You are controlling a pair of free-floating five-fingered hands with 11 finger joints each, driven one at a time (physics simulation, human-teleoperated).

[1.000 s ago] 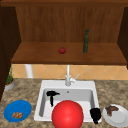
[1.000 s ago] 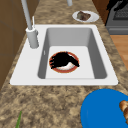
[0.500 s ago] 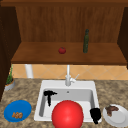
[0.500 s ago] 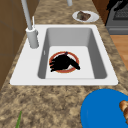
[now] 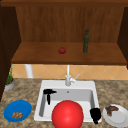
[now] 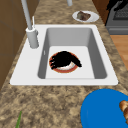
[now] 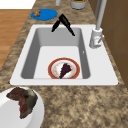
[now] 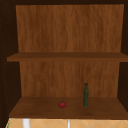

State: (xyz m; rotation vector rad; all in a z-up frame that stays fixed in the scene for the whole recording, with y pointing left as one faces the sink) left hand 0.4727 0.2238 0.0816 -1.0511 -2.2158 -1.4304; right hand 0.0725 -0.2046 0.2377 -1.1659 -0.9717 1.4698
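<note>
We read left hand (image 5: 48, 93) splayed open above sink (image 5: 67, 85) left edge, probably clear of red plate (image 7: 51, 70); right hand (image 5: 95, 114) fingers: can't tell.

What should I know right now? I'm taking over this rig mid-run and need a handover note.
Left hand: open, fingers straight, in the air over the left end of the sink, holding nothing.
Right hand: at the sink's front right corner, beside the white plate of dark food.
Red-rimmed plate: flat in the basin, something dark on it, not lifted.
Blue plate: on the counter, left of the sink.
</note>
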